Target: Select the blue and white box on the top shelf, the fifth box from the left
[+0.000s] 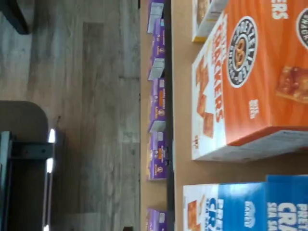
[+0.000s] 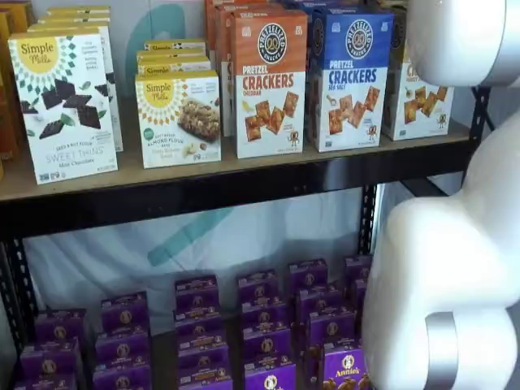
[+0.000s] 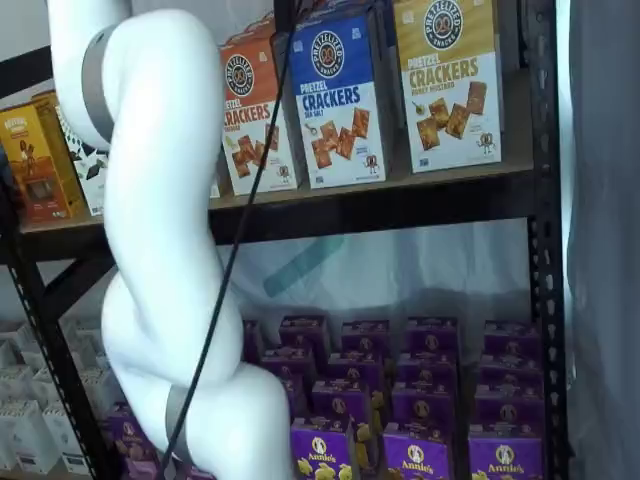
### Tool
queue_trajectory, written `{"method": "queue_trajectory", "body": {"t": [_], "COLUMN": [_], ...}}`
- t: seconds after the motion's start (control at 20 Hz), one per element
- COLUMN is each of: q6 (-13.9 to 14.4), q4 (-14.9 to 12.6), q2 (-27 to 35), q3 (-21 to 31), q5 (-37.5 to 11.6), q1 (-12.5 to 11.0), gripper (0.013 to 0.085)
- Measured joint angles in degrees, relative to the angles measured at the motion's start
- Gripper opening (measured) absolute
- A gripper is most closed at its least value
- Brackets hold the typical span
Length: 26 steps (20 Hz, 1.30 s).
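Your gripper shows in neither shelf view, only the white arm [image 2: 455,268]; its jaws stand as wide apart as they go, and no box can be seen between them. Along the long tan wooden top shelf with its black metal front rail [image 2: 203,191], from left to right, you have a white Simple Mills Sweet Thins box [image 2: 65,104], a smaller Simple Mills almond flour box [image 2: 180,119], the orange Pretzel Crackers cheddar box [image 2: 270,85], then the tall blue and white box of sea salt pretzel crackers [image 2: 352,80], upright at the front edge, just beside a yellow-topped cracker box [image 3: 450,85]. Purple Annie's boxes [image 2: 268,337] fill the lower shelf.
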Motion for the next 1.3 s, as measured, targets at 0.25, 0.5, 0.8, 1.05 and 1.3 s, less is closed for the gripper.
{"method": "queue_trajectory", "body": {"t": [0.25,0.5,0.8,1.05,1.3], "q6": [-0.55,-1.16,-1.91,-2.15,-2.28], "q4": [0.3,0.33,-0.78,-0.64,-0.64], "q2": [0.04,0.73,2.18,3.27,3.98], "q3": [1.56,2.11,1.77,0.97,0.42], "q5": [-3.32,-5.79,-7.57,-7.88,-8.25], "q1": [-0.26,-0.54,-0.39,-0.64,-0.73], "gripper": [0.085,0.085,0.085,0.085,0.085]}}
